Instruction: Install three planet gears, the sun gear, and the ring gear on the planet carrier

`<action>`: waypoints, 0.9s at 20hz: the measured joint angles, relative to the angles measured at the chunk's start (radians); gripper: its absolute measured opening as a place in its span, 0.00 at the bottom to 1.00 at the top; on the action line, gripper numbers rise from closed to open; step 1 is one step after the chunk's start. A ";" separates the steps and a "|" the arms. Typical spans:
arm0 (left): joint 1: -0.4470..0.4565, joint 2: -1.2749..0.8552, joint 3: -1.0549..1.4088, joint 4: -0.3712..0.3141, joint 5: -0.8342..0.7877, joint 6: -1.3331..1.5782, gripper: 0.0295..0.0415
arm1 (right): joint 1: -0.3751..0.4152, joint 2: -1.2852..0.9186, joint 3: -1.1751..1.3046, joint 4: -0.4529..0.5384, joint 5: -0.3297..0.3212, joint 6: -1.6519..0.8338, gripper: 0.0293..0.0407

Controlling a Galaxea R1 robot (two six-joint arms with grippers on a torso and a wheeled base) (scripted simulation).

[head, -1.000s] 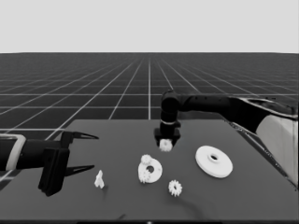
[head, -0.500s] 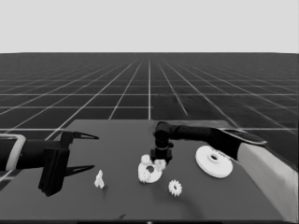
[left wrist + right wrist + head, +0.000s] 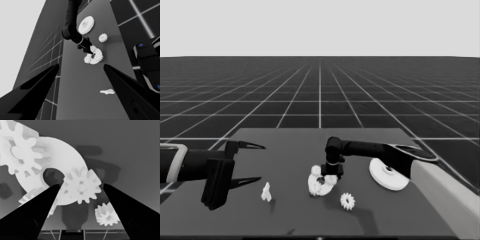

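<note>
The right gripper (image 3: 329, 176) hangs directly over the smaller round part (image 3: 321, 185), jaws spread, a gear (image 3: 81, 187) seated between them; the left gripper (image 3: 255, 163) waits wide, well apart.

The smaller round part (image 3: 321, 182) lies flat mid-table, white, with a wide centre hole; three planet gears (image 3: 81, 187) sit on its face around that hole; a fourth gear (image 3: 347, 200) lies loose just beside it, nearer the table's front edge; the larger round part (image 3: 387, 175) lies flat to its right, hub upward.
</note>
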 joint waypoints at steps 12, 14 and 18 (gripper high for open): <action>0.000 0.000 0.000 0.000 0.000 0.000 0.75 | 0.347 -0.039 0.150 0.334 -0.090 0.093 0.81; 0.000 0.000 0.000 0.000 0.000 0.000 0.75 | 0.365 -0.036 0.141 0.352 -0.091 0.088 0.81; 0.000 0.000 0.000 0.000 0.000 0.000 0.75 | 0.383 -0.152 0.372 0.371 -0.090 0.203 0.81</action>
